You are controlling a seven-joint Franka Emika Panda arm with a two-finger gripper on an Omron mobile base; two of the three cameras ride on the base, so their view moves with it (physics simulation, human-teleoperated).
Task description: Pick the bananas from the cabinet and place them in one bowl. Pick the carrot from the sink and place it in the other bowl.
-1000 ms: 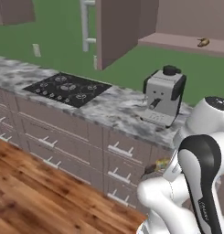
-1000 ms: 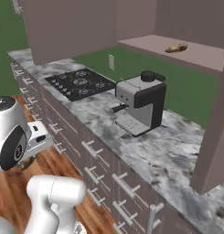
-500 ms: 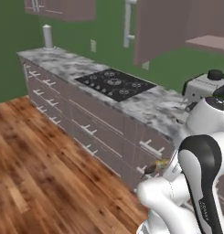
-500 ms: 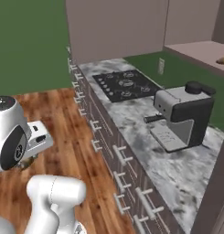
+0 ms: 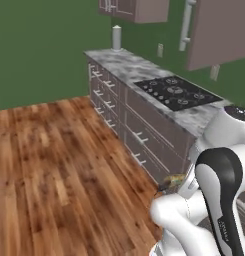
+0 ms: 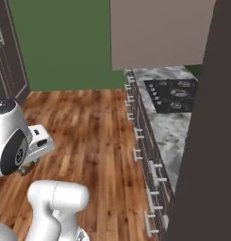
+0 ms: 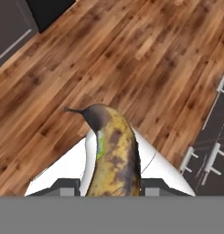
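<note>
One banana (image 7: 114,155), yellow with brown-black blotches and a dark stem, stands between my fingers in the hand view, above the wood floor. My gripper (image 7: 112,185) is shut on it. In the left base view a bit of the banana (image 5: 173,179) peeks out low beside my arm, in front of the drawers. The mauve-brown cabinet door (image 5: 221,30) with its long silver bar handle (image 5: 186,22) hangs at the upper right there, and its side (image 6: 159,33) fills the top of the right base view. The bowls, the carrot, the sink and the second banana are out of view.
A marble counter (image 5: 119,62) over drawer units with short handles runs along the green wall, with a black stovetop (image 5: 176,92) (image 6: 176,94) set in it. A white cylinder (image 5: 116,37) stands at the counter's far end. Wood floor (image 5: 54,165) spreads to the left. A dark panel (image 6: 211,141) looms close on the right.
The whole picture has swung: the base has turned, so the coffee machine and the open shelf slid out to the right and more floor shows. The banana stays in my gripper.
</note>
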